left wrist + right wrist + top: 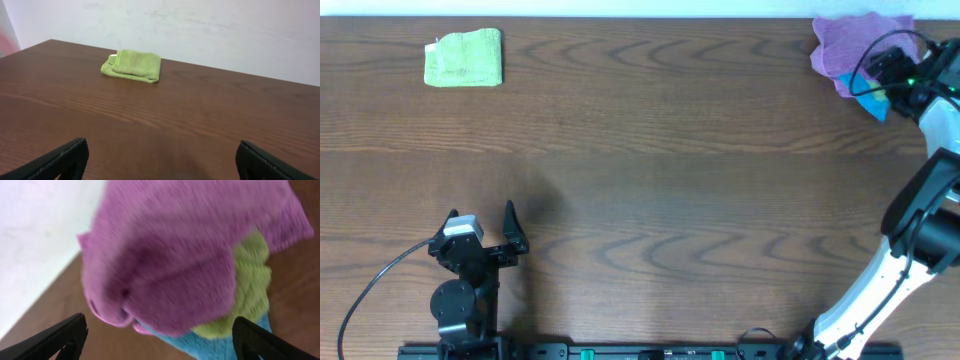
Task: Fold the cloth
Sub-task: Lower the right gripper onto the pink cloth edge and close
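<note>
The lilac-purple cloth (855, 45) lies crumpled at the far right back corner of the table, on top of a pile. In the right wrist view the cloth (185, 245) fills most of the frame, blurred. My right gripper (160, 340) is open just short of the pile's near edge, its fingers wide to either side and nothing gripped. From overhead, the right gripper (872, 85) is mostly hidden under its own wrist. My left gripper (482, 215) rests open at the front left, far from the cloth, with bare table between its fingers (65, 160).
Under the purple cloth lie a yellow-green cloth (250, 290) and a bright blue cloth (220, 347), the blue one also seen from overhead (873, 103). A folded yellow-green cloth (465, 57) sits at the back left. The white wall runs along the table's back edge.
</note>
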Action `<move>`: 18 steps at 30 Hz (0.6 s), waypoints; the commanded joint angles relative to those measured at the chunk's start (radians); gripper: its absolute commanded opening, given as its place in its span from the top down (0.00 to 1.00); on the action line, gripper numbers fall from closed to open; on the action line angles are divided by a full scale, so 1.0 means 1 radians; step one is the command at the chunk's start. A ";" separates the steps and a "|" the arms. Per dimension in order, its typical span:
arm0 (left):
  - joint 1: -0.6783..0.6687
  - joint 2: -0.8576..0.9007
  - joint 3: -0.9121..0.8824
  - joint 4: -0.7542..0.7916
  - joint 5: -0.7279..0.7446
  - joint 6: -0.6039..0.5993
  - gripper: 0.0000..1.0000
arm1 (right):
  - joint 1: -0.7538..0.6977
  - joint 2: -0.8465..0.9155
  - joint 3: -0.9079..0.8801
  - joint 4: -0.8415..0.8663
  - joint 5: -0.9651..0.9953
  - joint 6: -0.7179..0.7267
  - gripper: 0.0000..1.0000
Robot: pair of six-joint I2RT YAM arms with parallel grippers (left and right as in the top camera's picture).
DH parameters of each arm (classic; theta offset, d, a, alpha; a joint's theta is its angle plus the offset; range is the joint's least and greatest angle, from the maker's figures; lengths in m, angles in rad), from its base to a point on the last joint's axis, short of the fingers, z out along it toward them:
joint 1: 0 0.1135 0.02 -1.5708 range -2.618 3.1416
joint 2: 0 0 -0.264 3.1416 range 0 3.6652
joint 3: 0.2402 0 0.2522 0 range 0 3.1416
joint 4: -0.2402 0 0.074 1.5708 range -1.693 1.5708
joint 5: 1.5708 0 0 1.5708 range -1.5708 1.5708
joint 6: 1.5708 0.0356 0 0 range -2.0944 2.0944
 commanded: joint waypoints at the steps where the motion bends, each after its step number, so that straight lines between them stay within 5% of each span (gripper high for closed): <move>1: -0.006 -0.006 -0.031 -0.016 -0.007 -0.003 0.05 | -0.003 0.015 0.014 -0.017 0.050 0.017 0.08; 18: -0.006 -0.006 -0.031 -0.016 -0.007 -0.003 0.05 | 0.003 0.053 0.014 0.051 0.044 0.033 0.23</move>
